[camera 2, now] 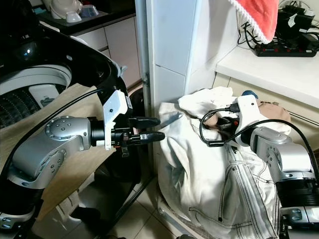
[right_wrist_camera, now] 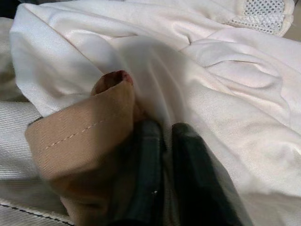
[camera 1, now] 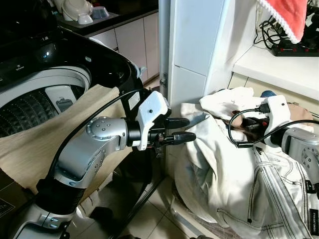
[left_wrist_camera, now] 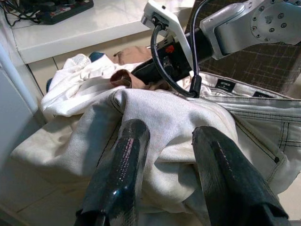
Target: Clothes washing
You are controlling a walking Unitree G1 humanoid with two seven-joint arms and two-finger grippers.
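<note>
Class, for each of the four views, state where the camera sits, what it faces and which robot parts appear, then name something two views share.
Left eye: head, facing down at washer and laundry pile; both arms show.
Right eye: beside it, same scene.
Left wrist: on left arm, along the open left claw toward jeans; right arm beyond.
Right wrist: on right arm, along the right claw, fingers together in white cloth beside tan cloth.
Shared: both wrists see tan cloth.
</note>
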